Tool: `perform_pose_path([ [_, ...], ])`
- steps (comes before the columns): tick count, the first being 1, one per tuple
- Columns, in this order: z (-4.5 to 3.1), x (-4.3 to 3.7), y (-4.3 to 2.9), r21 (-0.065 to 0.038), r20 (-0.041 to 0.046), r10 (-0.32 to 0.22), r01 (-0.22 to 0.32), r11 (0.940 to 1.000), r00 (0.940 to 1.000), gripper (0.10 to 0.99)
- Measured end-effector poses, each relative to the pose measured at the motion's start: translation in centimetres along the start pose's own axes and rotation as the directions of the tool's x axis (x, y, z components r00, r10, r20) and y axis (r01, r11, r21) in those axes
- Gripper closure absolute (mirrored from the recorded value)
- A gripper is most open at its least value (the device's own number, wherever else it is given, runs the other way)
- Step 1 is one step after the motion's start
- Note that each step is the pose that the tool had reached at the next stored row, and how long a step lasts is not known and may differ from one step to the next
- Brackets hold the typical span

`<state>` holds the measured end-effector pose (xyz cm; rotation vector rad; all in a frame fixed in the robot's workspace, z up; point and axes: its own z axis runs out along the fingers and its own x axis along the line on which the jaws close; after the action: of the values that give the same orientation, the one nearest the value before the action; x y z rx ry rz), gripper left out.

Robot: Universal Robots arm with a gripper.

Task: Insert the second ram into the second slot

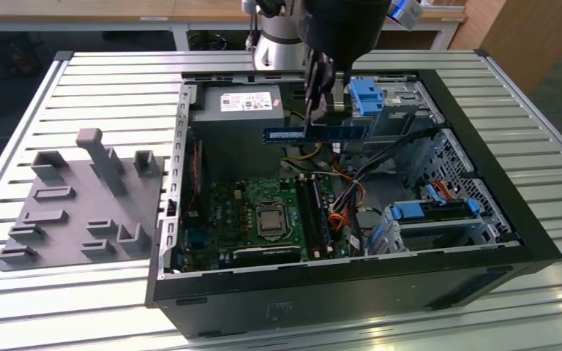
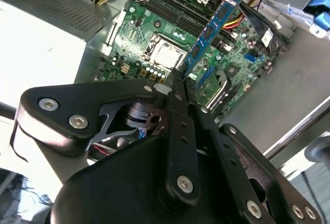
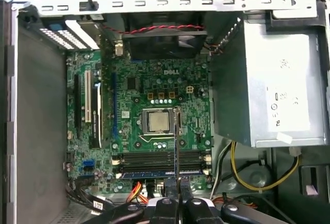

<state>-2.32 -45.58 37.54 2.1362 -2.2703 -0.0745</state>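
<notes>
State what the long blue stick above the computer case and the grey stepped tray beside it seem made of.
Long thin blue circuit-board stick: probably laminated board with a blue coating, dark chips along it. Grey stepped tray: probably plastic, matte, uniform grey without glints.

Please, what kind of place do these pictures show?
Probably a robotics lab bench: an open computer case on a slatted metal table, a grey fixture plate beside it, the pincer holding the second ram.
</notes>
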Motion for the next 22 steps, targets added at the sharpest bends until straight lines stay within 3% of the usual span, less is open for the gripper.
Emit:
perform_pose_path([
  [12, 0.02, 0.00, 0.00, 0.001, 0.0036, 0.088, -0.088, 0.9961, 0.9961, 0.953],
  [22, 0.05, 0.00, -0.01, 0.002, 0.0076, 0.166, -0.166, 0.9861, 0.9861, 0.953],
])
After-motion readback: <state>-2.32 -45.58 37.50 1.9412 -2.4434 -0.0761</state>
